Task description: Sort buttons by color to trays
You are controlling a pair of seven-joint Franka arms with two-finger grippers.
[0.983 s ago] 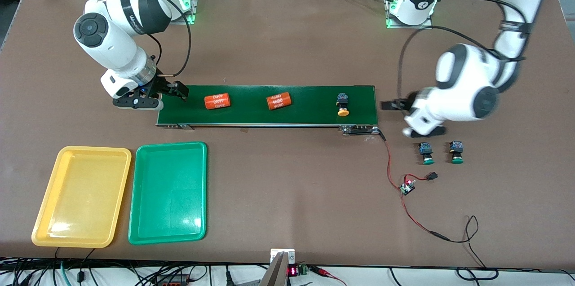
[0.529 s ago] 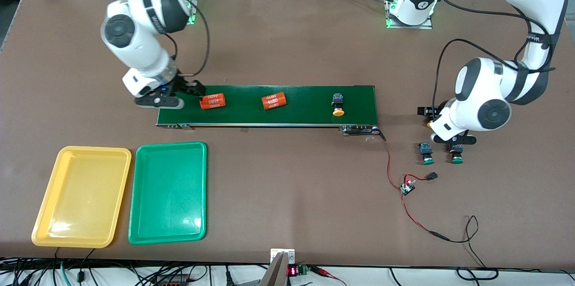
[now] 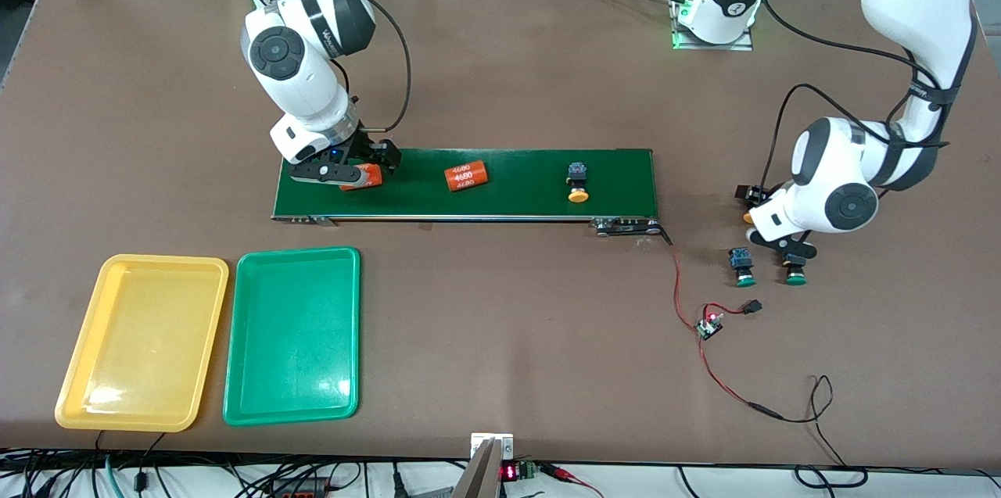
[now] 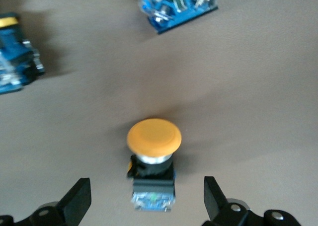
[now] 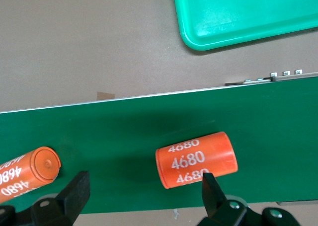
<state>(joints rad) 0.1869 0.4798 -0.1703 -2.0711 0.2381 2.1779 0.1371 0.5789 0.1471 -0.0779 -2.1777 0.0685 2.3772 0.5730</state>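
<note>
Left gripper (image 4: 144,206): fingers spread over yellow-capped button (image 4: 153,159) — centre on its body, then descend (cap overhangs).
Right gripper (image 5: 141,198): spread above orange cylinder (image 5: 196,159) — skip it.

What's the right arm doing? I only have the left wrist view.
Observer: The right gripper is low over the conveyor belt, jaws open above an orange cylinder, not a button.
Operator: Any buttons on the belt?
Observer: One, a yellow-capped button, toward the left arm's end of the belt.
Operator: Anything sorted yet?
Observer: No. The yellow tray and green tray hold no buttons; they sit side by side, nearer the front camera than the belt.
</note>
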